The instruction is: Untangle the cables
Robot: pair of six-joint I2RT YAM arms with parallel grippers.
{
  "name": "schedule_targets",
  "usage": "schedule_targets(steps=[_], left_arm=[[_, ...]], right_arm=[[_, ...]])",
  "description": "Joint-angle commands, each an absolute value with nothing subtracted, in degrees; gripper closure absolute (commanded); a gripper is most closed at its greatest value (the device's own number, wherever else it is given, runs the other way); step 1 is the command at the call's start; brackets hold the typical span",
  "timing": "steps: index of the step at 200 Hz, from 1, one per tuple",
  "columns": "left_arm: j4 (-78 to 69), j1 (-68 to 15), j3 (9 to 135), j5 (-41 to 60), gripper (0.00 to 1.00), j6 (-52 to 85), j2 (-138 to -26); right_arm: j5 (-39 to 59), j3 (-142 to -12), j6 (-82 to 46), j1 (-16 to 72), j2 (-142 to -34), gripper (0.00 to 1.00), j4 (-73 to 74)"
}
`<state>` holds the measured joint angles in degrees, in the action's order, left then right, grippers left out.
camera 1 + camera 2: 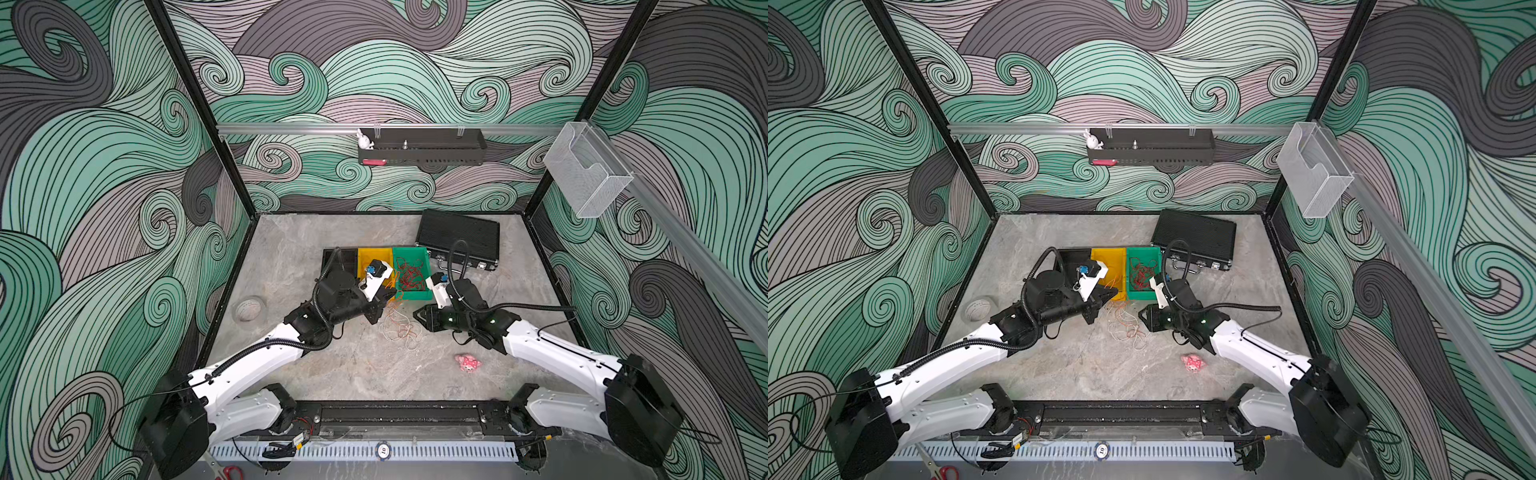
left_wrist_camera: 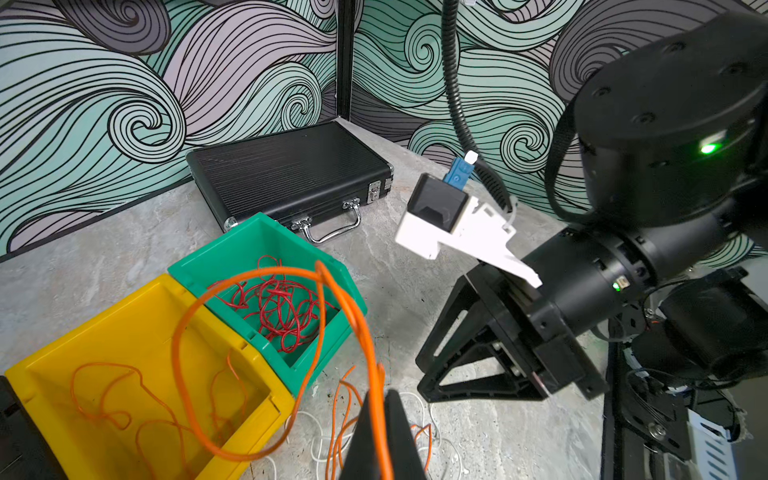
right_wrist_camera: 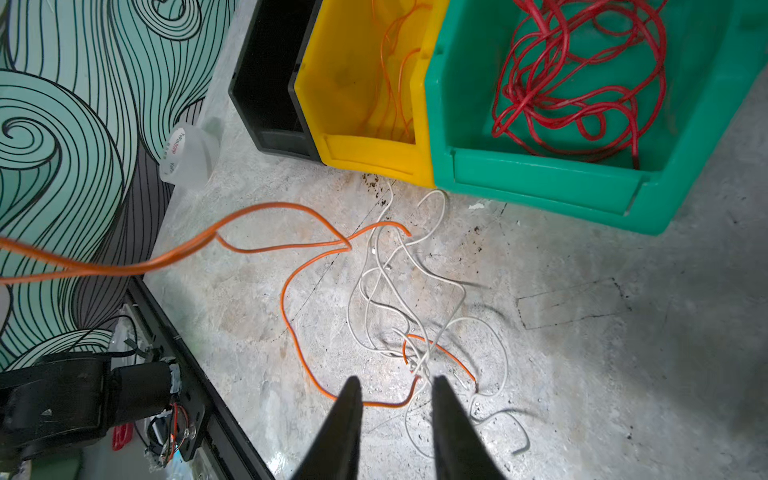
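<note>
Before the green bin (image 3: 540, 174), on the surface (image 3: 602, 374): cables (image 1: 401, 328), limp, light, snag-prone; left gripper (image 2: 382, 409) clamped on 1 orange strand (image 3: 124, 268); right gripper (image 3: 395, 380) part-open, empty, over the knot (image 3: 417, 361), the likely hold.

Thin red cables (image 2: 276, 309) lie heaped in the green bin (image 3: 540, 178). Loose orange strands (image 2: 124, 392) sit in the yellow bin (image 3: 365, 153) beside it. One orange cable (image 2: 332, 291) loops through the air, pinched in the left end effector (image 2: 380, 401). Its lower part trails on the surface (image 3: 582, 374), tangled among limp white cables (image 3: 399, 291).
</note>
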<state>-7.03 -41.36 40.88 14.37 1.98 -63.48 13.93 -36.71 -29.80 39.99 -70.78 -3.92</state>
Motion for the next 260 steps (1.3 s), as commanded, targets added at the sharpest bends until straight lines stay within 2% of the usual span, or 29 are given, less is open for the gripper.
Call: schedule_targets(steps=[1,20,65,91,126,156,197,228,260], left_arm=[[-6.37,-41.04,42.31,14.15,1.00,2.46,-62.81],[-5.94,-41.04,42.62,14.02,1.00,2.24,-62.67],[-5.69,-40.99,43.70,13.89,1.00,1.51,-63.11],[-5.45,-40.91,44.30,13.97,1.00,0.80,-63.94],[-5.55,-40.93,44.85,14.24,1.00,0.29,-64.77],[-5.41,-40.96,44.69,14.24,1.00,0.18,-64.47],[-5.60,-40.87,44.78,14.23,1.00,0.00,-64.85],[-5.89,-40.87,45.09,14.68,1.00,0.07,-65.12],[-5.80,-40.85,45.14,14.59,1.00,-0.01,-65.21]], right_arm=[[14.90,-36.51,-28.43,40.42,-73.04,0.59,-1.68],[15.47,-36.89,-27.30,40.74,-74.76,0.54,-0.01],[14.95,-38.67,-23.19,42.51,-77.93,0.53,-0.15],[13.91,-38.15,-22.83,43.72,-78.27,0.47,0.25],[12.42,-38.41,-22.65,44.65,-78.29,0.48,-0.24],[8.08,-38.15,-23.06,44.65,-74.20,0.51,-1.60],[9.21,-38.60,-20.51,44.66,-69.31,0.51,-3.97],[11.64,-38.94,-19.38,45.38,-72.41,0.49,-4.46],[9.72,-39.90,-18.24,48.01,-75.78,0.47,-4.84]])
